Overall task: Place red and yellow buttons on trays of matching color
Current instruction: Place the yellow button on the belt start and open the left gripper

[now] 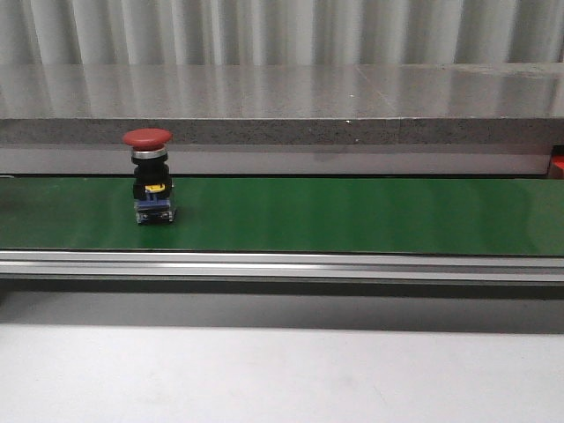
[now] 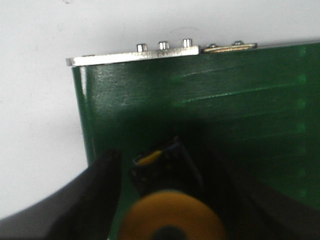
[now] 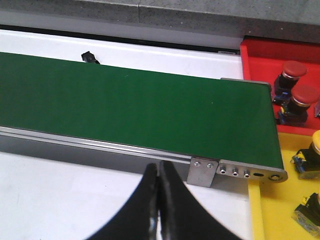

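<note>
Left pincer: open around yellow mushroom-cap push button, over the green conveyor belt end.
Red mushroom-cap push button: upright on belt's left part, presumably awaiting pickup.
Right pincer: together, idle near belt's right end.
Red plastic tray, yellow plastic tray: far right, holding matching buttons.

Only the robot's gripper fingers are visible, low in each wrist view. The left gripper has two broad, matte black fingers with rounded, blurred tips. The right gripper has two smooth, glossy black fingers that curve and taper to narrow points. No cables, screws or markings show.
</note>
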`<state>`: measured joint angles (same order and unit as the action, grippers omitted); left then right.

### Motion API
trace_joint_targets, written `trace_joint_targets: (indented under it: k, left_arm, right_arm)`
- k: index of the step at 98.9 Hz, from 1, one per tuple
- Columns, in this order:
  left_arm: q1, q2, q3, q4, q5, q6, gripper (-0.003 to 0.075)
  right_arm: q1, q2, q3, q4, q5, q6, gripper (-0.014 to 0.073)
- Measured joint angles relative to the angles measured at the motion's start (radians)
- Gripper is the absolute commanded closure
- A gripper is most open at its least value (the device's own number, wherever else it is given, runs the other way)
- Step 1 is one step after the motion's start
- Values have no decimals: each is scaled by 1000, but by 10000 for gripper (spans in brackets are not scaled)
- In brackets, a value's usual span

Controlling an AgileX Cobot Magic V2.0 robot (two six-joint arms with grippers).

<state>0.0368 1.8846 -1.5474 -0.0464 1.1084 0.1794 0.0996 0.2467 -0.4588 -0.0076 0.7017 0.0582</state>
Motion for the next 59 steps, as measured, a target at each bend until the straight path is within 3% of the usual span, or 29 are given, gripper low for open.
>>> trace_joint_targets:
  k: [10, 35, 49, 59]
  left_arm:
    - [0, 0, 0, -13, -24, 0, 123]
    - [-15, -51, 3, -105, -139, 0, 164]
    - [-56, -131, 4, -114, -194, 0, 310]
    - [-95, -200, 28, -117, -227, 0, 509]
  right_arm:
    - [0, 0, 0, 0, 0, 0, 662]
    - [0, 0, 0, 0, 0, 0, 662]
    - [0, 0, 0, 0, 0, 0, 662]
    - [0, 0, 0, 0, 0, 0, 662]
